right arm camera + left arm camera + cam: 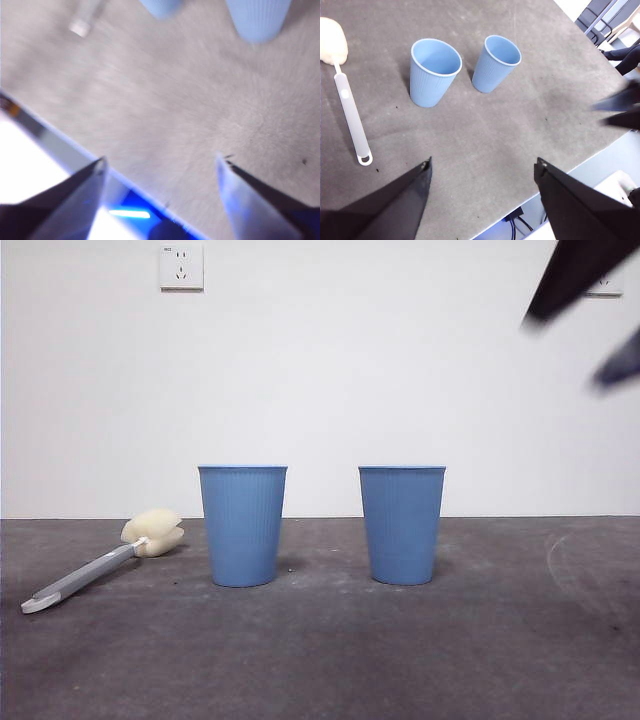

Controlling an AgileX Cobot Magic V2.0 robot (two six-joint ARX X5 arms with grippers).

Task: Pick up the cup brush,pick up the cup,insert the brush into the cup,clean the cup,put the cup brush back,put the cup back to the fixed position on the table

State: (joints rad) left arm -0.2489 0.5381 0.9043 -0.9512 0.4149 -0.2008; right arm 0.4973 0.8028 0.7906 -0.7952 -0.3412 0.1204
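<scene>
Two cups (242, 525) (401, 524) stand upright on the bench (480, 640), the brush (105, 560) flat beside the left one. Both grippers, left (482, 167) and right (160, 162), hang spread and empty. The work is done, I judge: brush and cups are put down. Withdraw and close the empty grippers.

Front view: two cups stand side by side at mid-frame on the table (320, 660), one cup (242, 525) left of centre, the other cup (402, 524) right of centre, apart. The cup brush (105, 562) lies at lower left, its head nearest the left cup, not touching it.
</scene>
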